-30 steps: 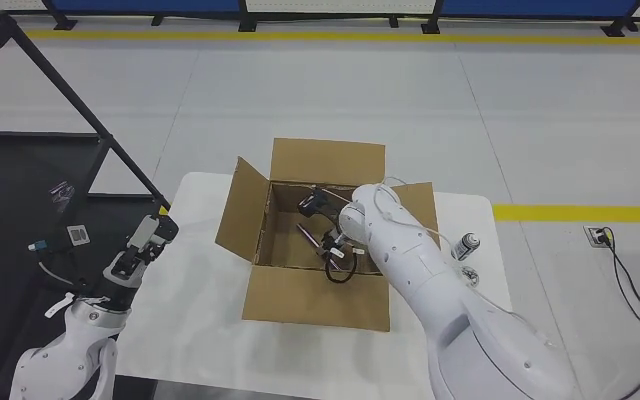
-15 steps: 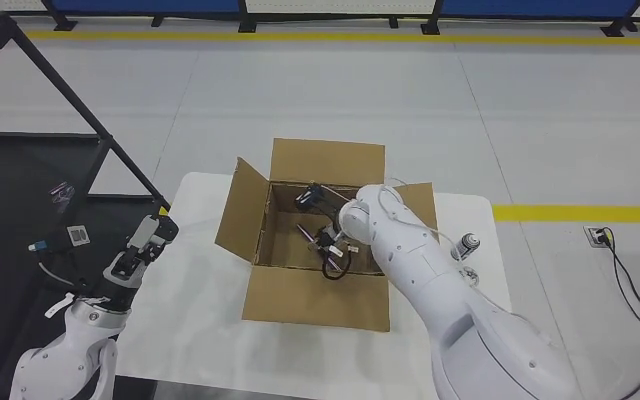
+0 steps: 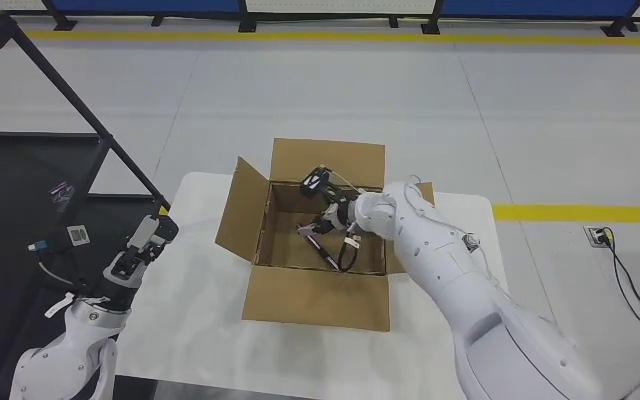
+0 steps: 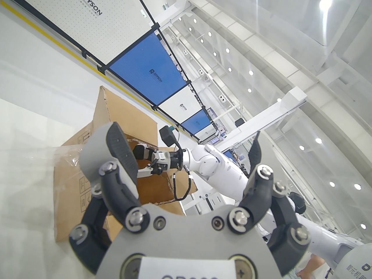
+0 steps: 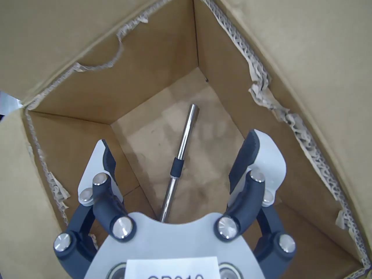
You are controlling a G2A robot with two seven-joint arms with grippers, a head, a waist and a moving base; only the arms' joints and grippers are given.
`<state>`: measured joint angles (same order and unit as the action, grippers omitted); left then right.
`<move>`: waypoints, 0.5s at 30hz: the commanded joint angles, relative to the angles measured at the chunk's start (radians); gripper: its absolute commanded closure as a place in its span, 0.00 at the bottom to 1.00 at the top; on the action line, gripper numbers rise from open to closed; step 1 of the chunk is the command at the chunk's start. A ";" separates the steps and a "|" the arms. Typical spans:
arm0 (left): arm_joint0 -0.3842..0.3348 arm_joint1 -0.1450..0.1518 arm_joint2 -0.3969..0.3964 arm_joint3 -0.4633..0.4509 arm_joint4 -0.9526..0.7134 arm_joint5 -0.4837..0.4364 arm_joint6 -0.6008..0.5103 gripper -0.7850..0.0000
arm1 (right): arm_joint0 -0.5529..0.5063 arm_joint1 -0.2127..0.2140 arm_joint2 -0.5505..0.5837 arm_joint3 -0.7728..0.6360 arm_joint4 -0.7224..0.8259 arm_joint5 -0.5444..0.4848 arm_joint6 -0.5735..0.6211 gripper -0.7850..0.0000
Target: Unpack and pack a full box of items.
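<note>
Out on the left, the left gripper (image 3: 152, 232) hung by the left edge of the white table (image 3: 200, 320), well apart from the cardboard box (image 3: 315, 295), its jaws spread wide with nothing between them; the box stood mid-table with its flaps up; a metal rod (image 5: 186, 129) lay flat on its floor; inside the box the right gripper (image 5: 180, 143) hovered above the rod, jaws apart, holding nothing.

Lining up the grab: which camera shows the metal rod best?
Right wrist view: the rod lies bare on the box floor, nearly full length. Top view gives a sliver beside the right arm; in the left wrist view the box wall hides it.
</note>
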<state>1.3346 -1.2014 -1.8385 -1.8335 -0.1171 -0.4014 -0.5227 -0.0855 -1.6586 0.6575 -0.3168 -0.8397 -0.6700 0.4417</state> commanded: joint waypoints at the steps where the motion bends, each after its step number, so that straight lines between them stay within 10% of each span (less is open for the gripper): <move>1: 0.000 0.000 0.000 0.000 0.000 0.000 0.000 0.00 | -0.030 0.026 0.016 -0.084 -0.010 0.014 -0.002 0.00; 12: 0.000 0.000 0.000 0.000 0.000 0.000 0.000 0.00 | -0.608 0.269 0.397 -1.269 -0.246 0.321 0.442 0.00; 15: 0.000 0.000 0.000 0.000 0.000 0.000 0.000 0.00 | -0.699 0.293 0.450 -1.405 -0.318 0.321 0.558 0.00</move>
<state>1.3346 -1.2014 -1.8385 -1.8335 -0.1171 -0.4014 -0.5227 -0.7575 -1.3702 1.0960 -1.6483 -1.1368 -0.3448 0.9581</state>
